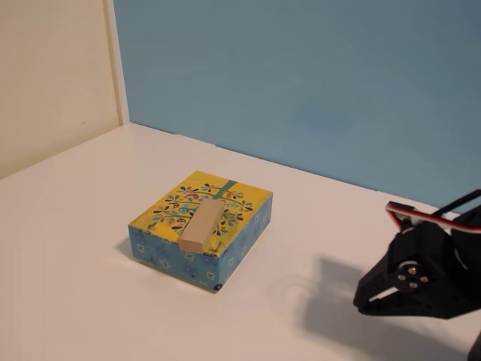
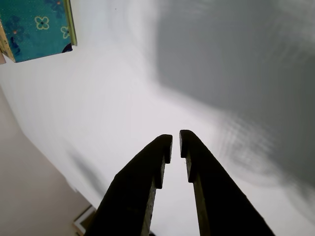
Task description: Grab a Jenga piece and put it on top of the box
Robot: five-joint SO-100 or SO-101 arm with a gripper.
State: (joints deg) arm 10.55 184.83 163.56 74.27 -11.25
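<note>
We find the Jenga piece (image 1: 203,224) lying flat on the lid of the box (image 1: 242,229), roughly centred, its long axis running from the near-left edge of the lid toward the far right, along the green stripe. One end sits at the near rim of the lid; we see no overhang worth noting. The box rests on the white table (image 1: 75,248), about mid-scene in the fixed view.

The gripper (image 1: 366,303) sits low at the right edge of the fixed view, well apart from the box, which lies to its left and slightly farther back. In the wrist view the gripper (image 2: 175,145) shows its two dark fingers nearly together, only a thin gap between the tips, nothing between them. It holds nothing. A corner of the box's blue patterned side shows at the top left of the wrist view, so the box lies ahead and off to the left of the fingers there.

Our judgement: the placing looks done; the block is on the box and free of the gripper. Any further move would likely be retreat only.
</note>
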